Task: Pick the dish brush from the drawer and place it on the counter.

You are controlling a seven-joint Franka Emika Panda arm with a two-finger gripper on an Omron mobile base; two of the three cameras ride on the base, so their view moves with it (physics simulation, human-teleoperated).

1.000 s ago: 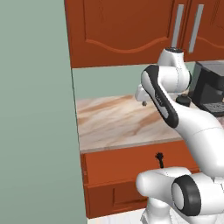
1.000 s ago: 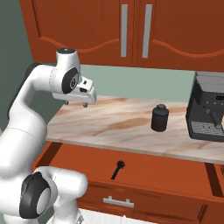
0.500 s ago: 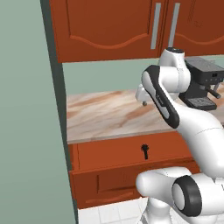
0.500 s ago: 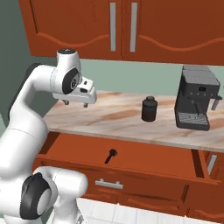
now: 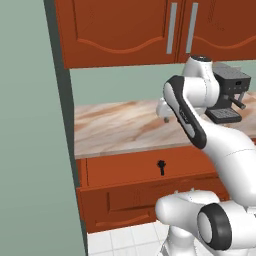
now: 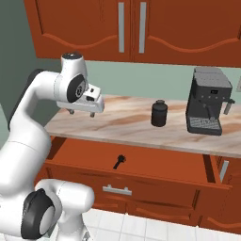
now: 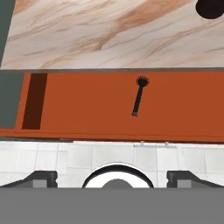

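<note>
The drawer stands pulled out under the counter. On its floor lies the thin black dish brush, bristle head toward the counter. My gripper hangs open short of the counter, well above the drawer and left of the brush, pointing down. Nothing is between its fingertips. In the left base view the gripper is mostly hidden behind the arm.
A squat dark jar stands mid-counter, and a black coffee machine stands further right. Red-brown upper cabinets hang above. A grey-green wall bounds the left end. White floor tiles lie below the drawer.
Both base views have shifted left and the scene looks farther away, so the camera moved with the base. The arm keeps its pose, and the brush lies still in the drawer.
</note>
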